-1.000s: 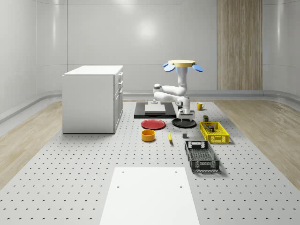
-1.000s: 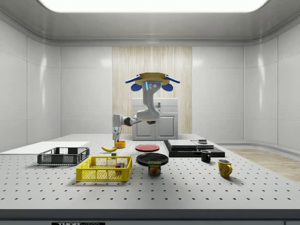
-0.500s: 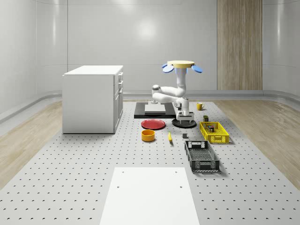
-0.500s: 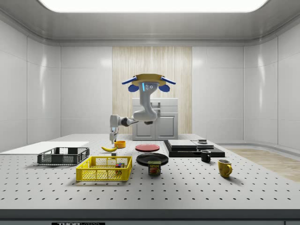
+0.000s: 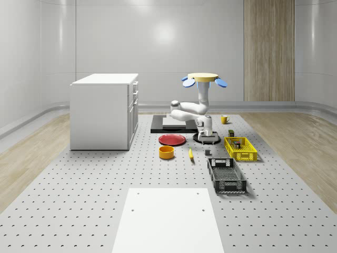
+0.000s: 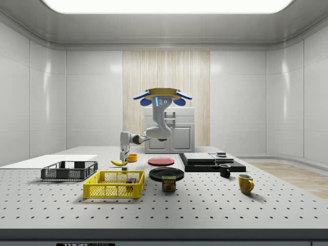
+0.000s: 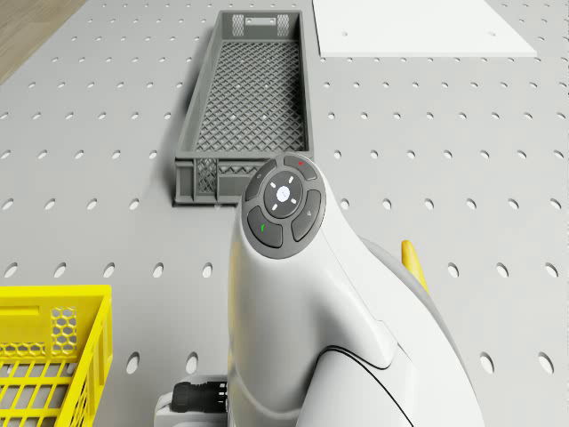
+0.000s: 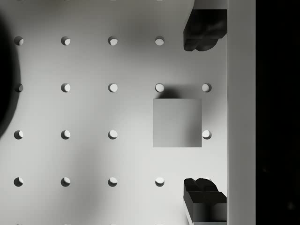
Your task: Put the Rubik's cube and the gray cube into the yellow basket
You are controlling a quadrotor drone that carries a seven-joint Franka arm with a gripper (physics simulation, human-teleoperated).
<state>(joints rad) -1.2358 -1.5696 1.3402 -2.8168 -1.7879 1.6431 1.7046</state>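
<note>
Our gripper points straight down, its jaws spread wide, one dark fingertip on either side of an empty gap. The gray cube sits on the perforated table below that gap, flat and square-on to the wrist view, but not centred: it lies a little off the line joining the two fingertips, towards the side away from the gripper body. We judge the coming move turns on that offset, a small sideways shift to bring the cube under the fingertip line, then a descent. The cube has no long axis, and its faces look parallel to the pads, so no wrist turn seems needed.

In the whole-scene view the gripper hangs low over the table, just above the cube, with the banana beside it and the black plate behind. The yellow basket stands near on the whole-scene view's right; small coloured things show inside it, likely the Rubik's cube, though we cannot tell for sure. The drone hovers above the plate region, arm folded down in front.
</note>
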